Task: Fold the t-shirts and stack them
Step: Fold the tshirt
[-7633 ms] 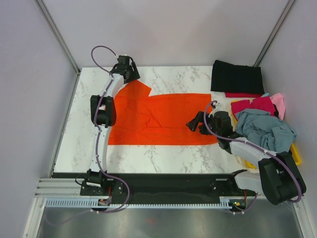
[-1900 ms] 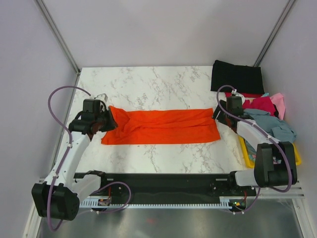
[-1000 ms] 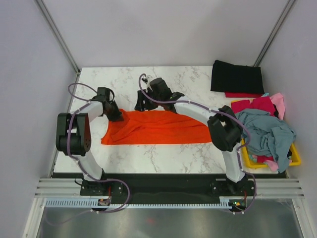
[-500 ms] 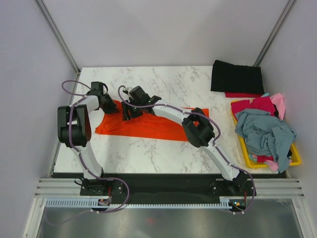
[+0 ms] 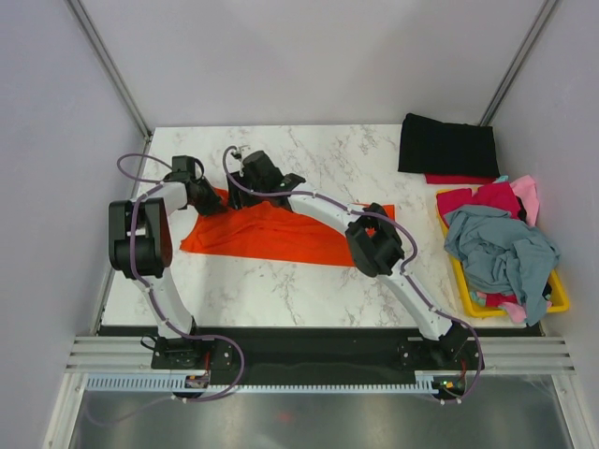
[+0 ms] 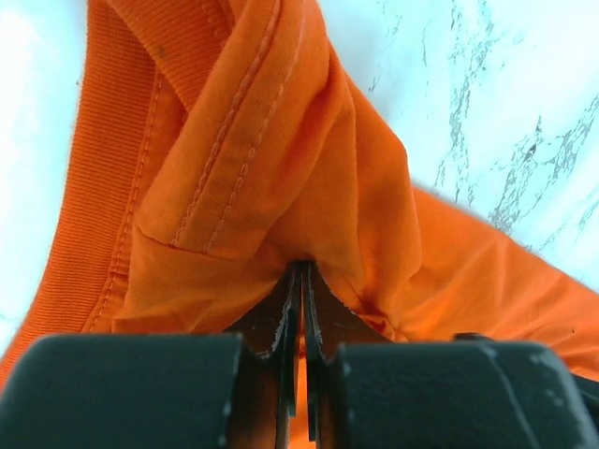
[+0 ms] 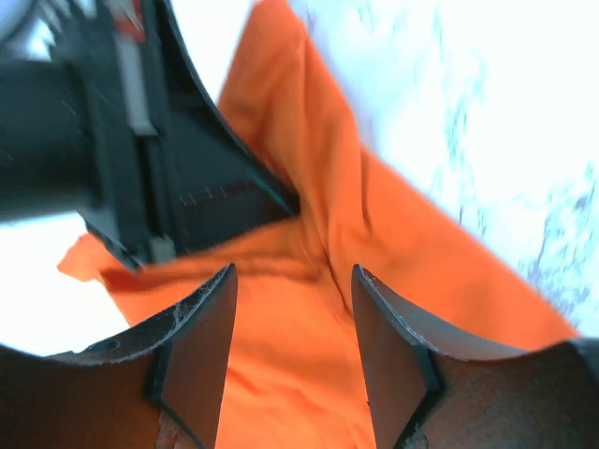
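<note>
The left arm [image 5: 161, 297] and right arm [image 5: 413, 299] are white links with black joints, each trailing a purple cable [image 5: 130, 166]. The left end effector [image 6: 299, 273] shows thin black blades; the right end effector [image 7: 292, 273] has broad dark wedge-shaped fingers [image 7: 198, 348].

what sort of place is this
Probably a robot lab cell, not a home: grey panels box in a marble table, left arm and right arm are bolted at its near edge, shirts heap in a yellow bin.

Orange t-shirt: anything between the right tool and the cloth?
Nothing visible. The right tool stands open right over the orange t-shirt. The left tool, shut on a fold of it, sits close to one side, not across the gap.
</note>
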Robot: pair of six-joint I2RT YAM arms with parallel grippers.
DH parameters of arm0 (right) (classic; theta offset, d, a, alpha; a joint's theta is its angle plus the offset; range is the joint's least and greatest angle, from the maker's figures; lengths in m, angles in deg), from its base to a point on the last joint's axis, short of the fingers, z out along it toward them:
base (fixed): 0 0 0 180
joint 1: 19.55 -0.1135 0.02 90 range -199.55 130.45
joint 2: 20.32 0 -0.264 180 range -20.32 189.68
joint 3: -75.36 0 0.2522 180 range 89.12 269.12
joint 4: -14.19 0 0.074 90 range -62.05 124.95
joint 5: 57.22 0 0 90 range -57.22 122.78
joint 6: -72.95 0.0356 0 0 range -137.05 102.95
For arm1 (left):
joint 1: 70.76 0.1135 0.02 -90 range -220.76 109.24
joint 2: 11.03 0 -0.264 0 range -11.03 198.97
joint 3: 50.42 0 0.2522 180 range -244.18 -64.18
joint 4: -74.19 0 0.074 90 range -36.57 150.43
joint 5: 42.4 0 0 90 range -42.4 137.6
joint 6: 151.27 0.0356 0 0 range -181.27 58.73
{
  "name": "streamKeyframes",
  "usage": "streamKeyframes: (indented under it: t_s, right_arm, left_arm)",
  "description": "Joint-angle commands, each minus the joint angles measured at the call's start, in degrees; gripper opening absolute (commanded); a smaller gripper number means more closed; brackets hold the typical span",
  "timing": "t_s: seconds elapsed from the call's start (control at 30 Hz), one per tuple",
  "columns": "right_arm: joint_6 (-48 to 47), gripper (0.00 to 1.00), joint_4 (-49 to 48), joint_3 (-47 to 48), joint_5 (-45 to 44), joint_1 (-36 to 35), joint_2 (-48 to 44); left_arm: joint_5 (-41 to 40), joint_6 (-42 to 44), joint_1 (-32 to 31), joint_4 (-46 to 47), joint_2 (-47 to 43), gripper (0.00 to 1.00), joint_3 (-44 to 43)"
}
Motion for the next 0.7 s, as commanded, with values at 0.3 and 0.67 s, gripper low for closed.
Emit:
streamKeyframes:
  t_s: [0.3,0.67]
  right_arm:
    - [0.61,0.45,-2.69,2.32,-2.56,-0.99,5.04]
    - [-2.02,0.10,-2.86,-9.36,-5.99,-2.75,-4.43]
  left_arm:
    - [2.33,-1.94,-0.01,2.13,-1.91,0.09,1.34]
    - [1.54,-1.77,0.34,2.13,-0.77,0.08,0.81]
